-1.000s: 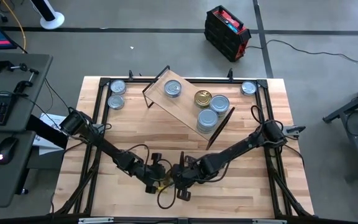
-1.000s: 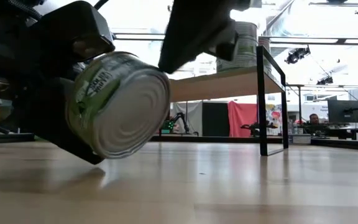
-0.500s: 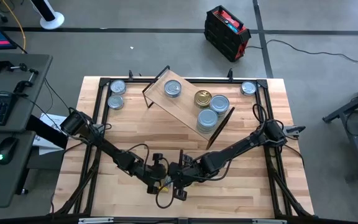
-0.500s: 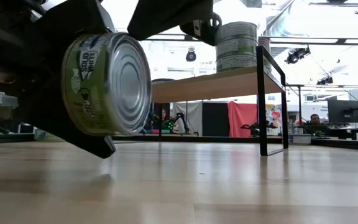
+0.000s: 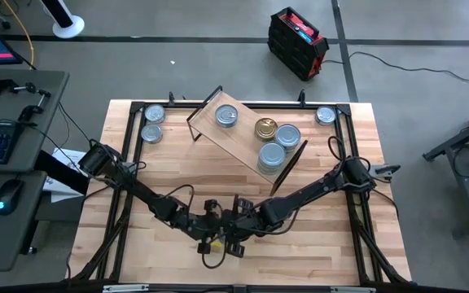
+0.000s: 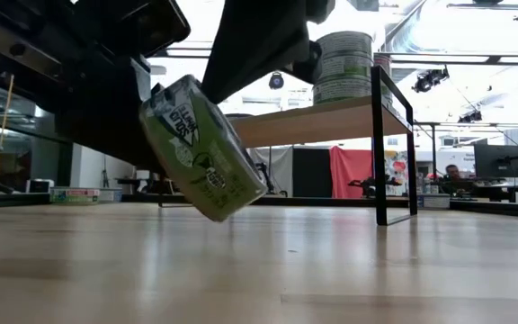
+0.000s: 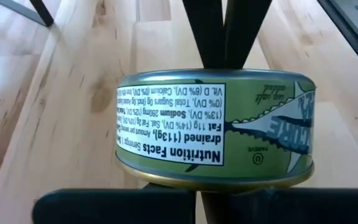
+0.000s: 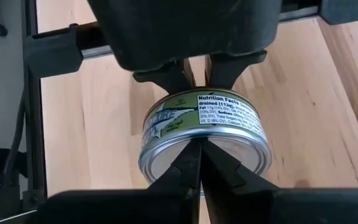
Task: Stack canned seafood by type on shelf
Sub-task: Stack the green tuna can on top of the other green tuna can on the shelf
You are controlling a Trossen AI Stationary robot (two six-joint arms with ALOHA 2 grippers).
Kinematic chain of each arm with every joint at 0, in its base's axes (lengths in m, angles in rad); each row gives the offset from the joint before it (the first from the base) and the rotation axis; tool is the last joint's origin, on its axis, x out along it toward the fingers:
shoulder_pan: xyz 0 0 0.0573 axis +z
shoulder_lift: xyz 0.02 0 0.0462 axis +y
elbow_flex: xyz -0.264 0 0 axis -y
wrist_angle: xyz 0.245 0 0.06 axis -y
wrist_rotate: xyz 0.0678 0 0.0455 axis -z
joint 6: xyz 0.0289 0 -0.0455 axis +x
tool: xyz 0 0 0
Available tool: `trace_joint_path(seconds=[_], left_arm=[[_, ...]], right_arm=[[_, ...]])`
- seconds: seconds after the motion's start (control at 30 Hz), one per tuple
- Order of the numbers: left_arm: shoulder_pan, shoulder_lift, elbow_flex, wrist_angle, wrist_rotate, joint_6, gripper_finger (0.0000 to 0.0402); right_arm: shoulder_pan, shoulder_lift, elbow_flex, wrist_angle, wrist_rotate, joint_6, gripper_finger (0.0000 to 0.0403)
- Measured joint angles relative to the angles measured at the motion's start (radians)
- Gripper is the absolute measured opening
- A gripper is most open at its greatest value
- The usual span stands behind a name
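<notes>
Several tins (image 5: 273, 140) are sitting on the shelf (image 5: 243, 138) at upper centre, three more (image 5: 154, 114) are waiting on the tabletop (image 5: 137, 244). At lower centre, the left tool (image 5: 211, 225) and right tool (image 5: 233, 225), both closed, are pinching a green-labelled can (image 6: 201, 149) between them, tilted above the tabletop, so most stacking is remaining.

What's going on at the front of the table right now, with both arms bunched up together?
Both arms meet near the table's front edge around one green-labelled can, held tilted just above the wood. The left gripper and the right gripper are both shut, their closed fingers pressing the can from opposite sides. On the shelf sit a silver-topped can, a gold-topped can and a short stack of silver ones. Three more cans wait at the table's back corners.
</notes>
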Motion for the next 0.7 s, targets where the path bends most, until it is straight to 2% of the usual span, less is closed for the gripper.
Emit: trace_joint_path(seconds=[0.4,0.7], left_arm=[[0.000,0.000,0.000,-0.002,-0.002,-0.003,0.0000],[-0.001,0.000,0.000,0.016,-0.003,-0.006,0.0000]], right_arm=[[0.002,0.000,-0.013,-0.058,-0.003,0.022,0.0000],[0.008,0.005,-0.013,-0.127,-0.053,0.044,0.0000]])
